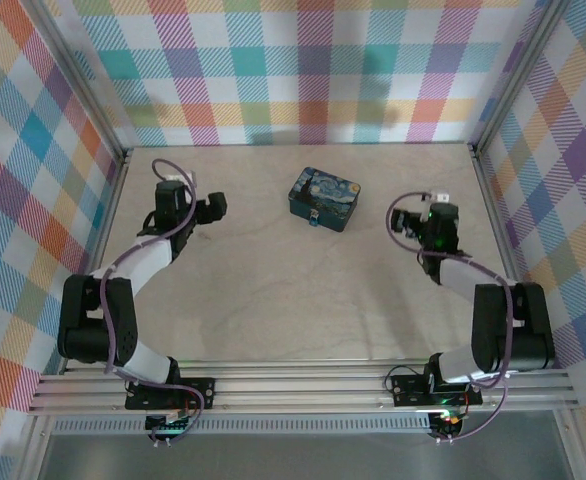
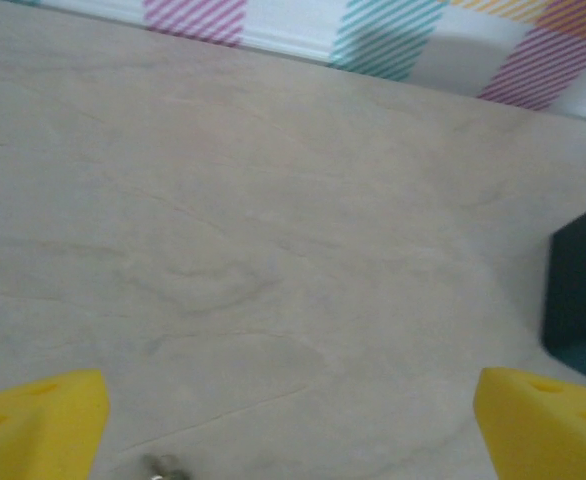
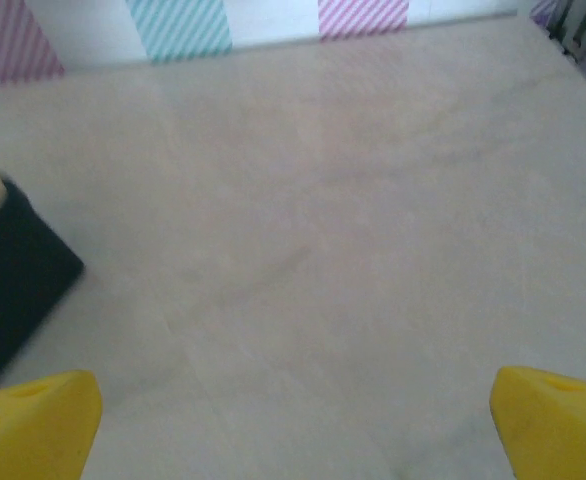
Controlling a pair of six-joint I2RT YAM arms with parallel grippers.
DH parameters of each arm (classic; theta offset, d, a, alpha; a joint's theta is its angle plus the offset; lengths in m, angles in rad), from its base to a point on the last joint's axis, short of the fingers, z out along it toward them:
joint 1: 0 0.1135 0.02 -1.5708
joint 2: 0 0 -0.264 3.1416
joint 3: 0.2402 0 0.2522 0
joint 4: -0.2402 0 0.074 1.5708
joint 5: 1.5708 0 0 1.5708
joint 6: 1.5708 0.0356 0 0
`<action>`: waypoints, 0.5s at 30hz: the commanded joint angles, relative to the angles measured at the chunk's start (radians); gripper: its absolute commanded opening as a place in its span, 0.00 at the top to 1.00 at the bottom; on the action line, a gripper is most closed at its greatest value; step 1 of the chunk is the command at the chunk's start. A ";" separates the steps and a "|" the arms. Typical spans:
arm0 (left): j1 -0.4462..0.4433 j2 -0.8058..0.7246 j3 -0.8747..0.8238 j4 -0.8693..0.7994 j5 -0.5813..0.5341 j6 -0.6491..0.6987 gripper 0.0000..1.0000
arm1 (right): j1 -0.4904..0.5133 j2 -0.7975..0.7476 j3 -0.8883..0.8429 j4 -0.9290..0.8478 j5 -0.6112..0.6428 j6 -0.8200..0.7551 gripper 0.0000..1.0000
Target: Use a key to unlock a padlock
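The dark-blue starry-night tin (image 1: 325, 198) sits at the back middle of the table, and a tiny pale-blue padlock (image 1: 315, 214) hangs on its near side. My left gripper (image 1: 180, 190) hovers to the left of the tin. In the left wrist view it (image 2: 291, 425) is open over bare table, with a small silvery metal thing (image 2: 161, 466), probably the key, at the bottom edge near the left finger. My right gripper (image 1: 435, 206) is to the right of the tin. The right wrist view shows it (image 3: 295, 425) open with nothing between the fingers.
The tin's dark side shows at the right edge of the left wrist view (image 2: 581, 290) and at the left edge of the right wrist view (image 3: 13, 280). Plaid walls (image 1: 303, 60) enclose the table on three sides. A metal rail (image 1: 303, 385) runs along the near edge.
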 commanded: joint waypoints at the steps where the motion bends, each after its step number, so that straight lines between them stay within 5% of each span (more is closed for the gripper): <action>1: -0.037 0.099 0.125 -0.156 0.146 -0.124 0.11 | 0.003 -0.037 0.094 -0.234 -0.081 0.145 0.01; 7: -0.181 0.369 0.484 -0.353 0.256 -0.160 0.23 | 0.022 0.077 0.299 -0.429 -0.254 0.367 0.16; 15: -0.347 0.717 0.956 -0.617 0.324 -0.144 0.32 | 0.132 0.305 0.521 -0.610 -0.396 0.472 0.23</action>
